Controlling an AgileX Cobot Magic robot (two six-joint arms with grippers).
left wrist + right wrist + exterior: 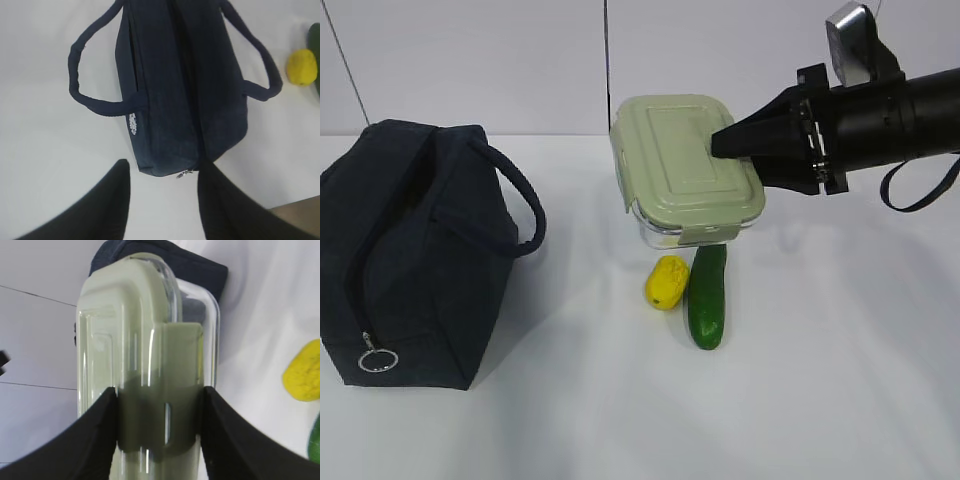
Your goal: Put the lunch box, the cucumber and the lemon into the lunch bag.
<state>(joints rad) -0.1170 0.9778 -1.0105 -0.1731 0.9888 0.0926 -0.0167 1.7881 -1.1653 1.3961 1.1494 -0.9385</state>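
Nearest the camera in the exterior view, the cucumber (pixel 707 297) lies on the white table (pixel 820 400), its long axis running front to back, with the lemon (pixel 666 282) just beside it on the left. Behind them the right tool (pixel 720 143) pinches the lunch box (pixel 682 165) by its right long side, the jaws closed on the edge of the sage-green lid; the right wrist view shows both jaws pressed flat against it. The box looks lifted clear of the table, lid tilted toward the camera, long axis running front to back across the arm. The lunch bag (pixel 405 250) sits well apart to the left of the box, long axis front to back, zipper pull at its near end. From above, the left tool (pixel 162 200) hangs over that near end with jaws spread, holding nothing. The bag's top seam looks closed, so the box probably cannot go in until it is opened
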